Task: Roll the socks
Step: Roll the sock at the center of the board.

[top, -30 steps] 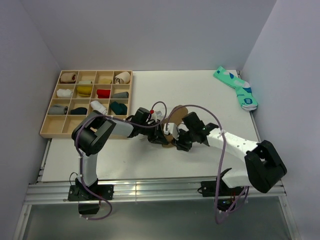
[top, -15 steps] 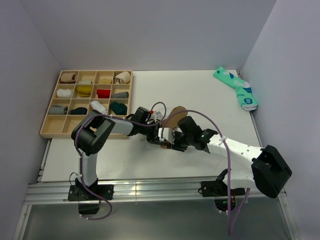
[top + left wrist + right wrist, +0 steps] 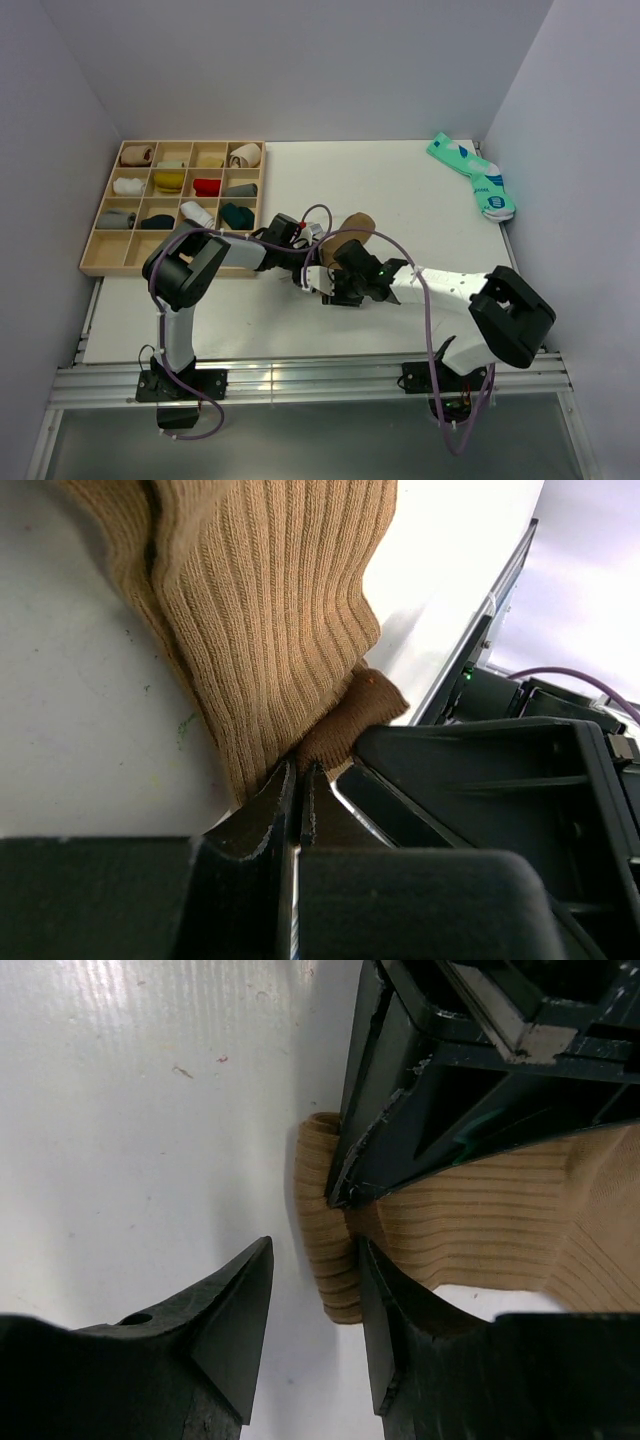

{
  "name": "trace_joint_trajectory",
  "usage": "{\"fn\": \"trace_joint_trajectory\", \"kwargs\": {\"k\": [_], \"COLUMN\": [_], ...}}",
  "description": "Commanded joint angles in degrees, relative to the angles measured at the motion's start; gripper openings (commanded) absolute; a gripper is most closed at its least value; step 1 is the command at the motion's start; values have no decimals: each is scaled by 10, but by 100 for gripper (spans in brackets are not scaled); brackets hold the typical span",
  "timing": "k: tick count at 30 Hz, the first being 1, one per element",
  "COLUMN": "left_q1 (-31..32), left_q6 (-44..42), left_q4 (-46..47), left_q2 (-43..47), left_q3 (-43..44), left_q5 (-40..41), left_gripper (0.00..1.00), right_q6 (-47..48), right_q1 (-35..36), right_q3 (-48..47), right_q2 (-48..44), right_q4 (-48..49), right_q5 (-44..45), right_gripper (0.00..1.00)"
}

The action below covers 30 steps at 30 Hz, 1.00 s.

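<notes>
As left gripper (image 3: pixel 298 780) pinches it, tan sock (image 3: pixel 270 610) bunches.

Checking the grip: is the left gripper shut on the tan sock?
Yes, the left gripper is closed, pinching the tan sock at its edge.

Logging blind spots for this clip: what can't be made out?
- Top view: tan sock mostly under left gripper and right gripper; roll progress unclear.
- Left wrist view: sock cut off by the top edge.
- Right wrist view: left gripper hides part of the sock.
- Top view: tray contents too small to see in fine detail.
</notes>
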State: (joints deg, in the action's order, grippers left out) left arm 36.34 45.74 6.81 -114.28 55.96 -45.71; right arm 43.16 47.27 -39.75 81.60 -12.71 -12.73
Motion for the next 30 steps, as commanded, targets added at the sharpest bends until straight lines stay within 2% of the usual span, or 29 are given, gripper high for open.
{"fn": "trace_joint_trajectory", "kwargs": {"k": [1,9,13,17,18,20,24,30], "left_q1": [-2,-5,-10,-16,-17,-20,-23,-27], "left_q6": [-48,-44,-29,-11,-3,7,31,80], "left_q4": [-82,-73,-44,-22,-17,2,28,97], "left_q2": [-39,-40,-40,-38,-38,-34,-19,13], "left_q3": [-21,-24,-28,-38,-39,-48,-61,-101], "left_q5": [70,64,48,35,34,29,47,78], "left_gripper": [0,0,7,13,18,20,32,35], "right_q6": [11,9,-1,-22,-28,-30,-33,-22], "right_q1": [6,6,5,3,1,-2,-29,-93], "right_q3": [-21,-14,-11,-17,-18,-17,-39,-74], "right_q2": [15,36,38,39,37,30,32,44], "right_q4": [30,27,17,-5,-12,-16,-62,-125], "right_q5": [30,50,46,25,22,8,-45,-137], "right_gripper": [47,47,45,40,37,29,25,20]}}
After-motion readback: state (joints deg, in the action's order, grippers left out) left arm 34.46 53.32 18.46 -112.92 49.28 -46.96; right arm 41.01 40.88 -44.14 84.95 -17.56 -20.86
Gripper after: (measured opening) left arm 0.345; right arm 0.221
